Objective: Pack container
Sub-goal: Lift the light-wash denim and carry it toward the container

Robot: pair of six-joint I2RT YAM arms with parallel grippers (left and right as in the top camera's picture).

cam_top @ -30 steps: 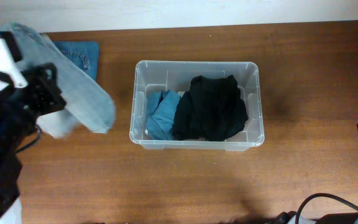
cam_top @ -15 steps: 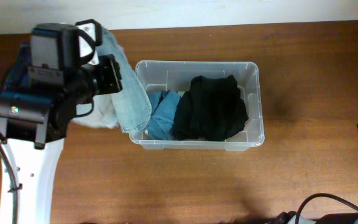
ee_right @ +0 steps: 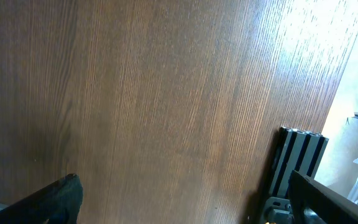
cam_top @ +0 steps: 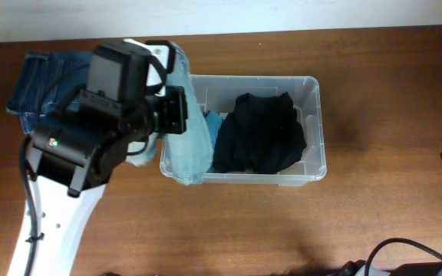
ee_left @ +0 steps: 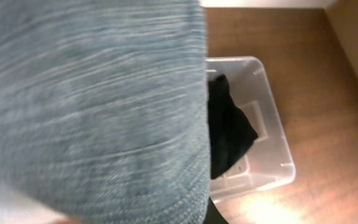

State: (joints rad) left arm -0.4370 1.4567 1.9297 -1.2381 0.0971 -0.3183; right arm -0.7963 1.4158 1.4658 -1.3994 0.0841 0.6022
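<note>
The clear plastic container (cam_top: 313,130) stands at the table's middle, with a black garment (cam_top: 259,134) filling its centre and right. A sliver of a blue garment (cam_top: 213,121) shows beside it. A light blue denim piece (cam_top: 186,146) hangs from my left arm (cam_top: 113,115) and drapes over the container's left end. It fills the left wrist view (ee_left: 92,106) and hides the left fingers, with the container (ee_left: 272,143) to its right. My right gripper (ee_right: 191,205) is open over bare wood at the far right, holding nothing.
Folded dark blue jeans (cam_top: 41,84) lie at the back left of the table. A black cable (cam_top: 405,249) and a black frame post (ee_right: 297,162) sit near the right gripper.
My left arm has swung to the right with the light denim piece, from the table's left side to over the container's left end. The right arm has stayed still.
</note>
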